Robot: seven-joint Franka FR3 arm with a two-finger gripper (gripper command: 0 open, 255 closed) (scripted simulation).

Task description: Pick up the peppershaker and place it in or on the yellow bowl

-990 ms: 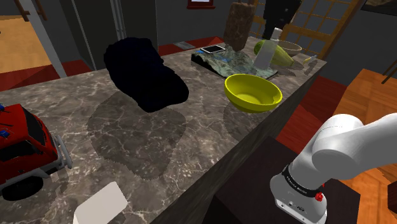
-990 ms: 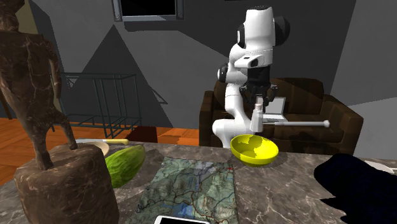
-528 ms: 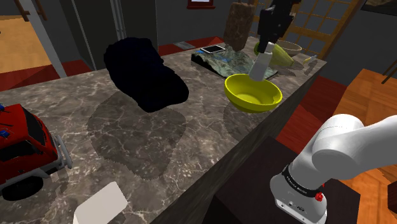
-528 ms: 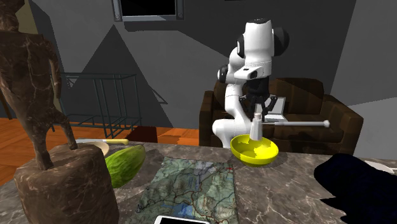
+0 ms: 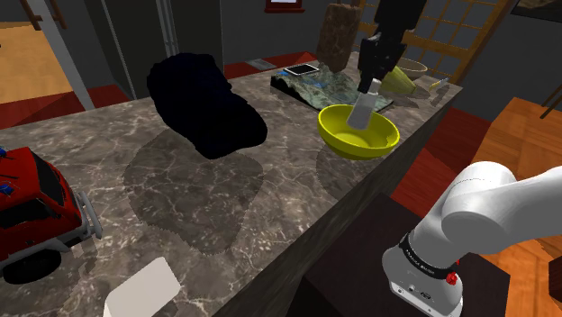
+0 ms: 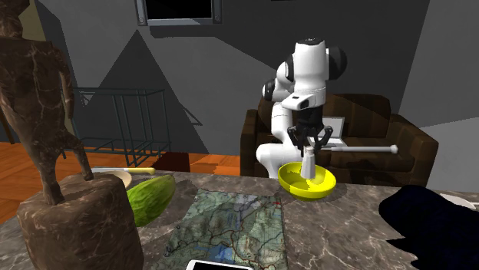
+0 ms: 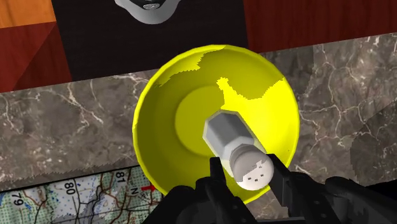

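Jaws are closed on the cap of the shaker [image 7: 230, 135], one finger on each side. The gripper [image 7: 249, 167] points down into the bowl [image 7: 167, 83]. The shaker hangs tilted, its body below the jaws and over the bowl's floor.

Judged status: pick-up and carry are complete. Release is outstanding, possibly after a short descent.

Contact between the shaker's base and the bowl's floor cannot be determined. The gripper's body is cut off by the wrist view's frame. Beyond the bowl lie the counter [image 7: 76, 114] and a map [image 7: 63, 191], both partly cropped.

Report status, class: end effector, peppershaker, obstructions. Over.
End effector over yellow bowl, grip closed on shaker's cap. Peppershaker tilted, base within bowl rim. Nothing obstructing.
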